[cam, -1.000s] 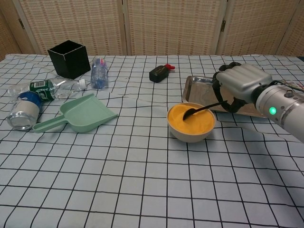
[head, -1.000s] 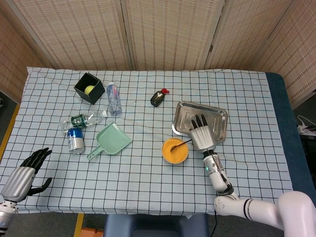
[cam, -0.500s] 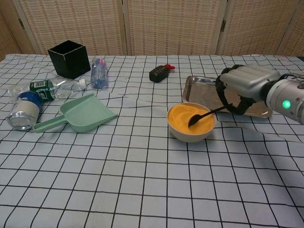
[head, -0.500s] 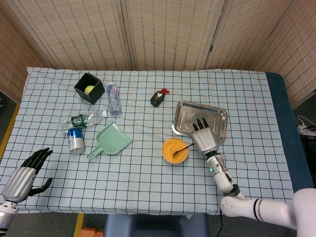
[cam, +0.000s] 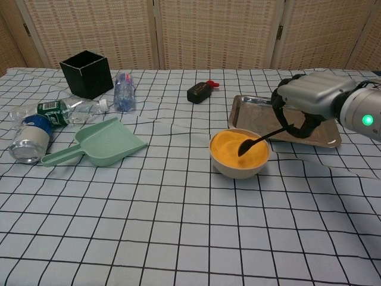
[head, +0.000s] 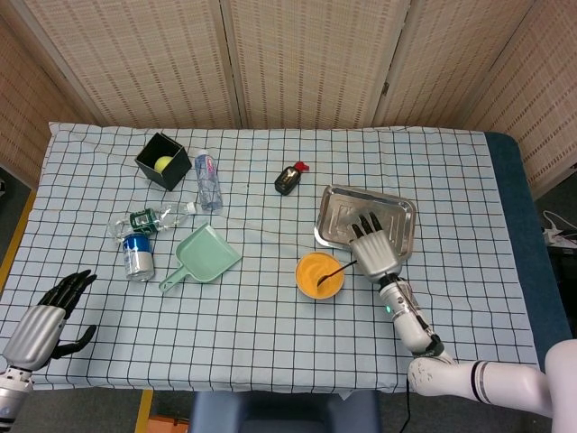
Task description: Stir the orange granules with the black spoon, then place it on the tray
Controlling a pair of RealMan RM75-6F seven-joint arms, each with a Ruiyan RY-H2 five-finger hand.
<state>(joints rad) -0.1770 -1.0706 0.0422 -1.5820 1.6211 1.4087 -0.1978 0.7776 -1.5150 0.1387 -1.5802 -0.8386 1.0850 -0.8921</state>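
1. The left hand [head: 41, 317] is being kept open at the near table edge, with nothing in it.
2. The spoon [cam: 257, 142] is being held by its handle end in the right hand [cam: 309, 101]. It looks light, thin and stiff.
3. Its scoop is being dipped in the granules [cam: 238, 150] in the bowl [cam: 240, 168], its handle slanting up toward the tray [cam: 324, 138].

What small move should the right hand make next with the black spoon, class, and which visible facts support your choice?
Probably a lift of the black spoon out of the orange granules. The right hand grips the handle, and the spoon's tip sits in the granules inside the bowl. The tray behind the bowl lies close, so lifting across to it can follow.
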